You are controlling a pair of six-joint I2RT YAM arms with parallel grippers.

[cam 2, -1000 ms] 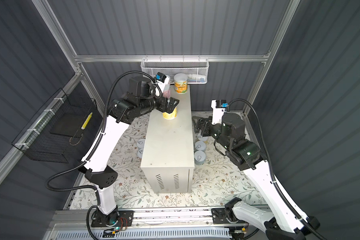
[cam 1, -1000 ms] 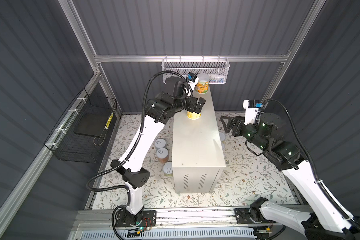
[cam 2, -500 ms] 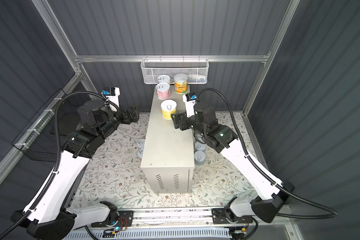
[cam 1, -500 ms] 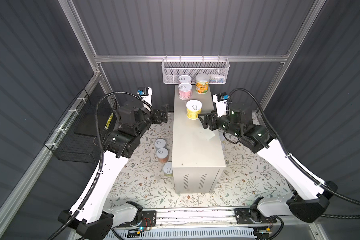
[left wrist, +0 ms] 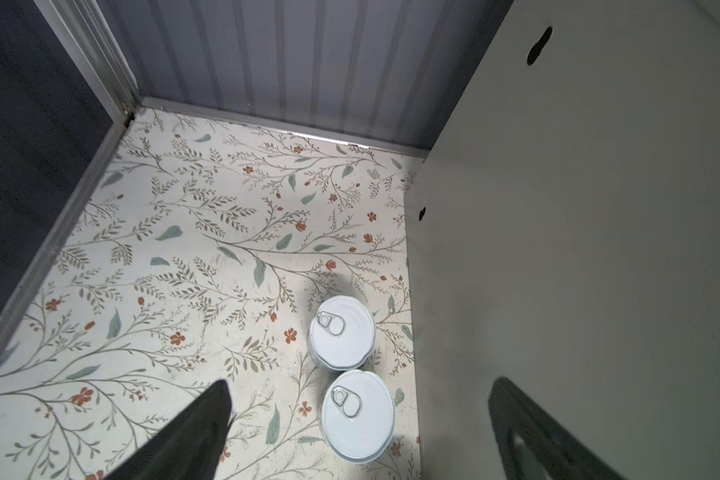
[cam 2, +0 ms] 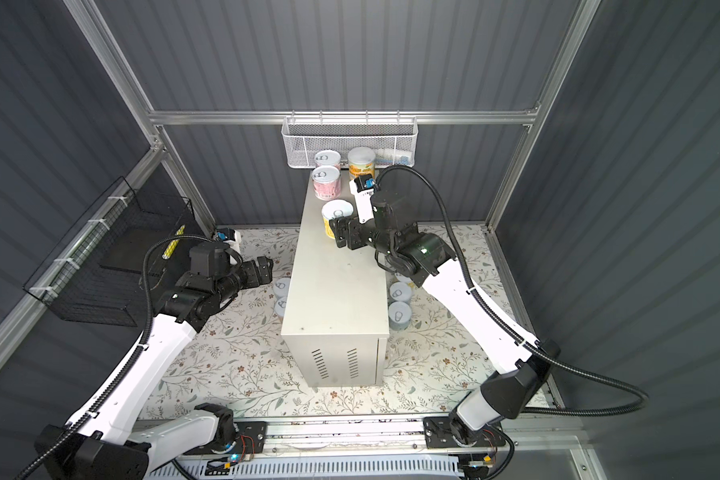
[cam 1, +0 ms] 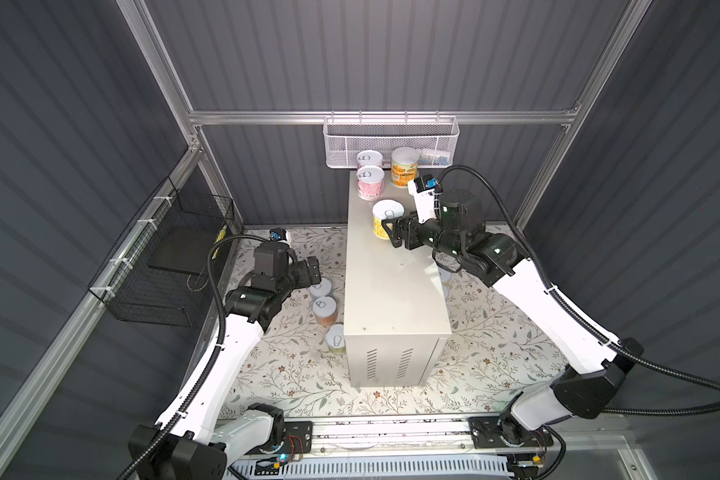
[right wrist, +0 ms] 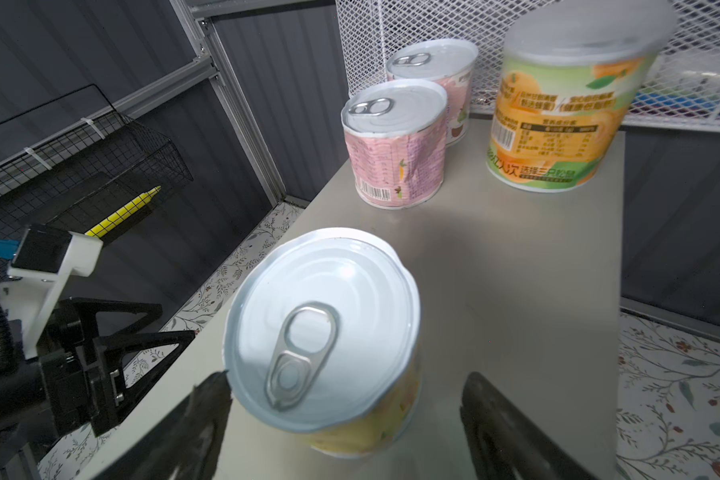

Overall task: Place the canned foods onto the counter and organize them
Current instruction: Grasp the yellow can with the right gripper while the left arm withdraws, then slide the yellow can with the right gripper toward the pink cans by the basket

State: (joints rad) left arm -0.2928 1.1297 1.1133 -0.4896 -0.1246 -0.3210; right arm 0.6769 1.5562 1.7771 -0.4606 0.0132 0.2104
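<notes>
In a top view the right end effector (cam 1: pixel 393 233) stands open around the yellow can (cam 1: pixel 385 214) on the table (cam 1: pixel 391 299); the left end effector (cam 1: pixel 313 270), also open, hangs by a row of 3 floor cans (cam 1: pixel 324 308) beside the table. Left wrist view: 2 floor cans (left wrist: pixel 341 332) lie below its spread fingers (left wrist: pixel 208 415). Right wrist view: fingers (right wrist: pixel 487 407) flank the yellow can (right wrist: pixel 325 316); 2 pink cans (right wrist: pixel 395 141) and 1 orange can (right wrist: pixel 558 112) stand beyond.
</notes>
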